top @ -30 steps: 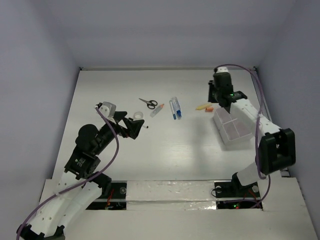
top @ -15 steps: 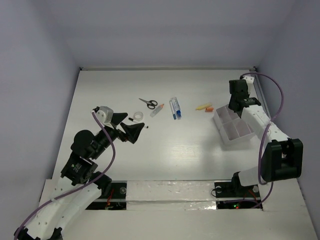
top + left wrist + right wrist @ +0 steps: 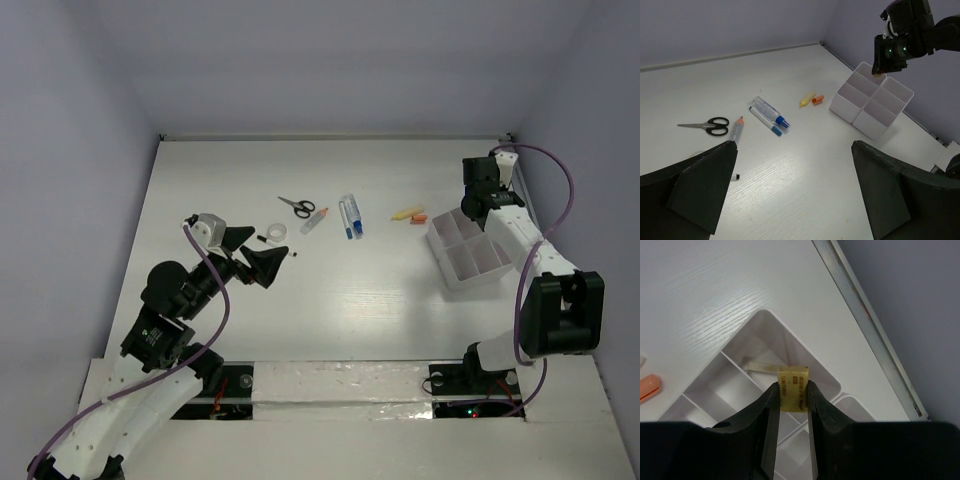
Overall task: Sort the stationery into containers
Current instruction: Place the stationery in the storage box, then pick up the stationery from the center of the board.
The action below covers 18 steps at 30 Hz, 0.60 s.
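Pinches, in the right claw (image 3: 792, 401), a small matte yellow block (image 3: 793, 381) with a printed face, just over the smooth white plastic boxes (image 3: 771, 332). Holds the left claw (image 3: 794, 150) spread wide, black wedge jaws apart, over pale wood-grain table (image 3: 805, 185), with scissors (image 3: 710, 126) and pens (image 3: 767, 114) ahead.

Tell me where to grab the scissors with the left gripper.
Probably pinch the scissors across the closed blades just beside the pivot, descending from straight above: they lie flat, blades shut into one narrow bar, while the black handle loops are wider.
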{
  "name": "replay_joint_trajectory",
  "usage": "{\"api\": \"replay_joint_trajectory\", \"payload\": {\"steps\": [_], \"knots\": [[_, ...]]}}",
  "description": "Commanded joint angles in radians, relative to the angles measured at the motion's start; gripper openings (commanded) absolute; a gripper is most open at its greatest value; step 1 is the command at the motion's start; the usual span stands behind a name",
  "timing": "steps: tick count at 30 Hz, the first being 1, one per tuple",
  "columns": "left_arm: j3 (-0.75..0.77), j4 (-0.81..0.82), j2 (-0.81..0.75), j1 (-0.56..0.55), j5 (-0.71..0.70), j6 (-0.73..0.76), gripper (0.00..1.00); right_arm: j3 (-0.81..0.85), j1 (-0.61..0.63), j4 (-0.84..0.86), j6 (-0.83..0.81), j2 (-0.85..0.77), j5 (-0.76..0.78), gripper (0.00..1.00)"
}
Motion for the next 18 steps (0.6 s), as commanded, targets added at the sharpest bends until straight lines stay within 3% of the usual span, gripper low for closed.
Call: {"api": "replay_joint_trajectory", "payload": {"steps": [1,4,7,12,18], "knots": [[0.040,0.032,-0.002,-0.006,-0.004,0.012,0.99,0.047,-0.007,0.011,-0.013,-0.004,0.065,0.25],[0.040,0.030,0.001,-0.006,-0.010,0.012,0.99,0.045,-0.016,0.008,-0.014,0.004,0.079,0.38],[0.040,0.030,0.007,-0.006,-0.010,0.014,0.99,0.048,-0.016,0.002,-0.004,0.004,0.064,0.44],[0.042,0.030,0.014,-0.006,-0.013,0.014,0.99,0.042,-0.016,0.011,-0.011,-0.053,-0.008,0.48],[0.042,0.032,0.030,-0.006,-0.013,0.014,0.99,-0.021,0.087,0.150,-0.051,-0.153,-0.292,0.49]]}}
